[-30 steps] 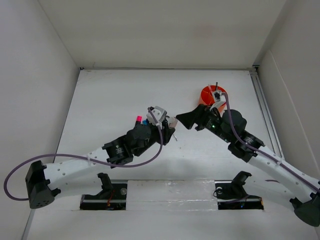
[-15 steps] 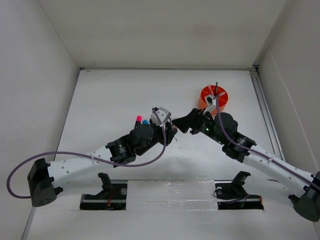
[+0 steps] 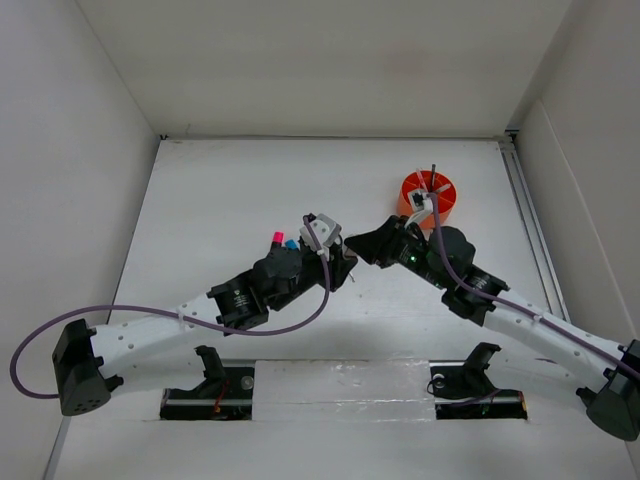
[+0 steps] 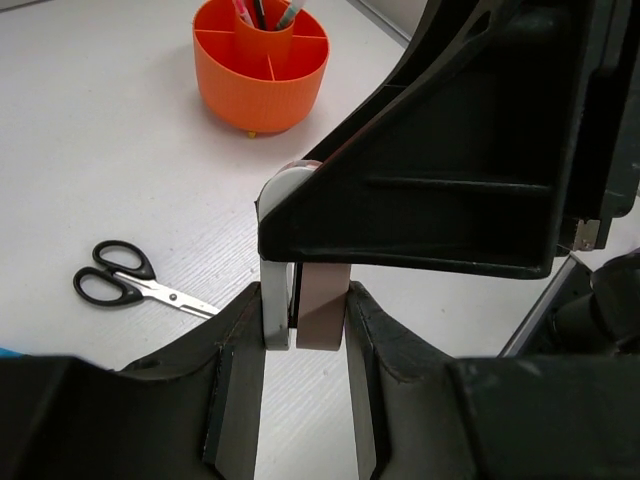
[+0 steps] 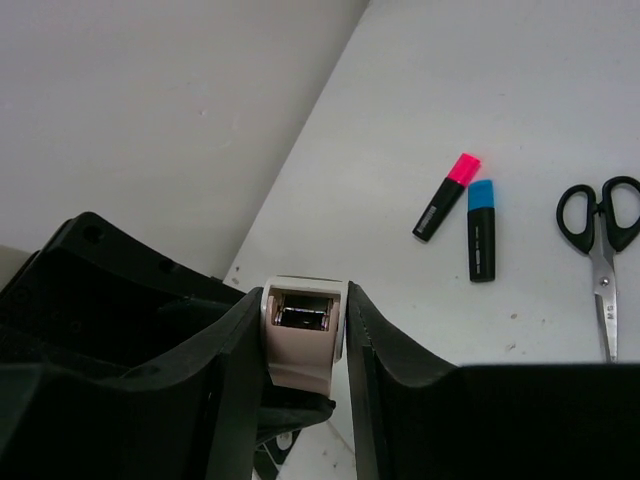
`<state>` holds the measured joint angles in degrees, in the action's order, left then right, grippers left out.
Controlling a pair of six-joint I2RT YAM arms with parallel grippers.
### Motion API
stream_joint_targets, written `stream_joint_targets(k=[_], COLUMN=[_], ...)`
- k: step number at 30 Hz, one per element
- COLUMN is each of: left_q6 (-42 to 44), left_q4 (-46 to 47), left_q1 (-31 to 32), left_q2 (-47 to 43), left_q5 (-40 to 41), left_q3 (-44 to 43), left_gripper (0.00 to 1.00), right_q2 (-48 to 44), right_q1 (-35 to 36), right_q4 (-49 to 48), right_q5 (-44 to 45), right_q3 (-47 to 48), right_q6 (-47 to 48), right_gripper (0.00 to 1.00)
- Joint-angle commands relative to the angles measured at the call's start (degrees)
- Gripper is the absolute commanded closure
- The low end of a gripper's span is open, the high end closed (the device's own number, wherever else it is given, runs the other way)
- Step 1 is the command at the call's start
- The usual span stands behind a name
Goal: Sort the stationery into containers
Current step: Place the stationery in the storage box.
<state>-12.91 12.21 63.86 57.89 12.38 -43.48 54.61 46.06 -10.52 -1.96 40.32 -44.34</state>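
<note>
Right gripper (image 5: 305,325) has edged left near frame centre; it and left gripper (image 4: 303,330) both pinch the whitish eraser (image 5: 303,355).

The table (image 4: 100,180) is matt white with a faint wood-like grain. At eleven o'clock in the left wrist view, the orange organiser (image 4: 262,75) looks like smooth moulded plastic with a soft sheen. At nine o'clock, the scissors (image 4: 140,283) have glossy black plastic handles and bright metal blades. The pink-capped highlighter (image 5: 447,196) and blue-capped highlighter (image 5: 481,230) have matt black plastic bodies. The small whitish item (image 5: 303,330) looks like smooth, dull plastic. The left gripper (image 4: 305,310) and right gripper (image 5: 303,312) are satin black plastic.
</note>
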Motion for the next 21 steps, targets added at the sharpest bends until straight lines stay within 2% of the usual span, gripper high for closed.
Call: stream_joint_targets(k=[1, 2, 3, 5, 8, 10, 11, 14, 18, 21], left_q6=[0.7, 0.7, 0.7, 0.7, 0.7, 0.1, -0.6, -2.4, -4.9, -8.4], left_q4=[4.6, 4.6, 4.6, 4.6, 4.1, 2.2, 1.6, -1.0, -5.1, -10.3], left_q1=[0.3, 0.3, 0.3, 0.3, 0.3, 0.3, 0.3, 0.3, 0.3, 0.3], left_q2=[-1.9, -1.9, -1.9, -1.9, -1.9, -1.4, -1.4, -0.8, -0.8, -2.1], left_q5=[-2.2, -2.2, -2.2, -2.2, -0.4, 1.0, 2.4, 2.9, 2.3, 3.7], left_q3=[-0.2, -0.2, -0.2, -0.2, -0.2, -0.7, -1.5, -2.8, -4.2, -6.4], left_gripper=[1.00, 1.00, 1.00, 1.00, 0.98, 0.78, 0.53, 0.01, 0.01, 0.01], right_q2=[0.1, 0.1, 0.1, 0.7, 0.7, 0.7, 0.7, 0.1, 0.1, 1.3], right_q1=[0.3, 0.3, 0.9, 0.9, 1.4, 1.4, 1.4, 1.4, 0.2, -3.6], right_q4=[-4.2, -4.2, -4.2, -4.2, -4.2, -4.2, -4.2, -2.1, 1.4, 3.6], right_q5=[-0.4, -0.4, -0.4, -0.4, -0.4, 0.2, 1.7, 4.8, 10.3, 12.7], right_q3=[-0.1, -0.1, -0.1, 0.5, 0.5, 0.5, 0.5, 1.5, 4.0, 5.8], right_q6=[-0.6, -0.6, -0.6, -0.6, -0.6, 0.2, 1.2, 4.0, 7.8, 10.8], right_gripper=[0.65, 0.71, 0.82, 0.97, 1.00, 1.00, 1.00, 1.00, 1.00, 1.00])
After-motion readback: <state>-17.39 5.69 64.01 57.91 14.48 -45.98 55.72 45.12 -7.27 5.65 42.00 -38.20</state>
